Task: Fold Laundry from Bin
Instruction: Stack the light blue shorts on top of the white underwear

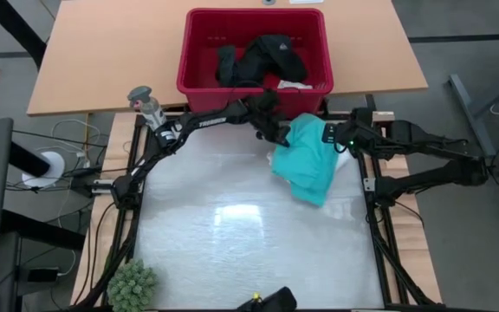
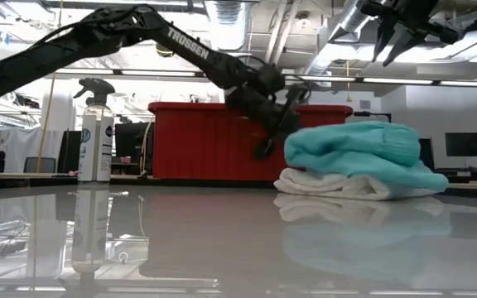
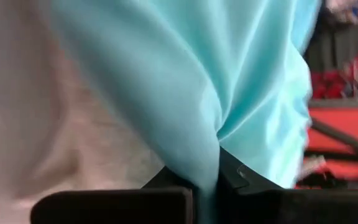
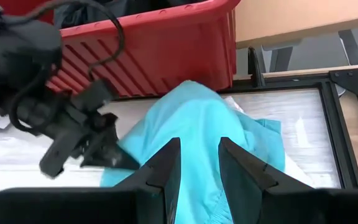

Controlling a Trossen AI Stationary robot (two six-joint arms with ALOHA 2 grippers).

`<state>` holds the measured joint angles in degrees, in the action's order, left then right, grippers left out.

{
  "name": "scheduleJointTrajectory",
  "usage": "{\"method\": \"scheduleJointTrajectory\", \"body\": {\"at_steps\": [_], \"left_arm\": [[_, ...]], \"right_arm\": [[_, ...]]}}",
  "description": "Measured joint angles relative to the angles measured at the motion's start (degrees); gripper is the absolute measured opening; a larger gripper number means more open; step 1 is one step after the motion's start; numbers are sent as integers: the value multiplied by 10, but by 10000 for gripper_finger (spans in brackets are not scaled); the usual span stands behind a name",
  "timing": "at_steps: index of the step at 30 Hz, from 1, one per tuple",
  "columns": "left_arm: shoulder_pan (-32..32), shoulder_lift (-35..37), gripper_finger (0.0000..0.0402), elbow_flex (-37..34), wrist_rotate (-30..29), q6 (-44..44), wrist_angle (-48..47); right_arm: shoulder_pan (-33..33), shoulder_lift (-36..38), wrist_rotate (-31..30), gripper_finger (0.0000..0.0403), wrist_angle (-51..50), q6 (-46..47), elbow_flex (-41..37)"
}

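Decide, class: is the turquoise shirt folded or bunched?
Folded. The turquoise shirt lies folded on white cloth, one fold pinched in the left claw.

White "TROSSEN" lettering along the left arm (image 2: 190,43), round dark label on spray bottle (image 2: 95,136) unreadable

turquoise shirt (image 1: 312,156), red bin (image 1: 199,61), black clothing (image 1: 262,59)

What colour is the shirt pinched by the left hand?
Turquoise shirt; the left wrist view shows it best.
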<state>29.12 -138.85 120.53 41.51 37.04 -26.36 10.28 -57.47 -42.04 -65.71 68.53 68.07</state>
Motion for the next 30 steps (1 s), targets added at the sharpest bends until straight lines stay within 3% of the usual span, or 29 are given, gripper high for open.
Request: {"method": "scheduleJointTrajectory", "body": {"at_steps": [4,11,17,25,30], "left_arm": [[-19,-6,17,0,27,-35,13],[-23,-8,94,10,11,-107,22],[2,-6,150,28,-53,-16,29],[4,-6,160,28,-53,-58,27],[11,-6,160,28,-21,-75,27]], "right_arm": [[-2,-4,6,134,0,5,0],[-8,-50,33,134,7,86,-50],[-8,-110,74,134,82,74,-88],[-4,-204,110,134,106,66,-95],[8,-269,150,134,94,61,-95]]}}
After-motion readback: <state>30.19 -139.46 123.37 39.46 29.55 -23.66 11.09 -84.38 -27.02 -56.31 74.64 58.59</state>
